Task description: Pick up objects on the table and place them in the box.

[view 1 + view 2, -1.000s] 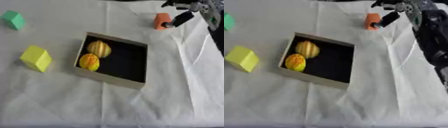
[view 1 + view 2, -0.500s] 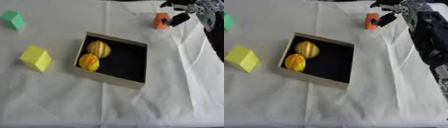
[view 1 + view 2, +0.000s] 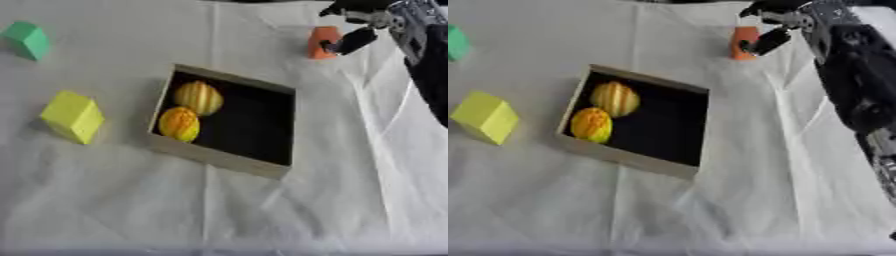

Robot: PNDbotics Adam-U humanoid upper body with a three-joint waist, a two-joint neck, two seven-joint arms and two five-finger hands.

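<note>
Reaching to the far right of the box (image 3: pixel 226 122), the right hand (image 3: pixel 363 30) sits against the orange block (image 3: pixel 322 41), with fingers arched over its top and a dark finger down its right side. They look curled around the block, but whether they have truly closed on it cannot be told; the block itself appears to rest on the white cloth of the counter (image 3: pixel 219 210), upright and not lifted.

Inside the box, against its left wall, lie two rounded fruit-like pieces: a pale striped one (image 3: pixel 199 97) and, touching it on the near side, a yellow-orange one (image 3: pixel 178 124). The rest of the dark box floor is bare.

By that count the task looks partly done: two things are in, three are out. Besides the orange block, a yellow block (image 3: pixel 73 116) stands just left of the box, and a green block (image 3: pixel 29 40) lies well apart, to the box's far left. Neither is touched by a hand.

The left hand shows in neither view.
</note>
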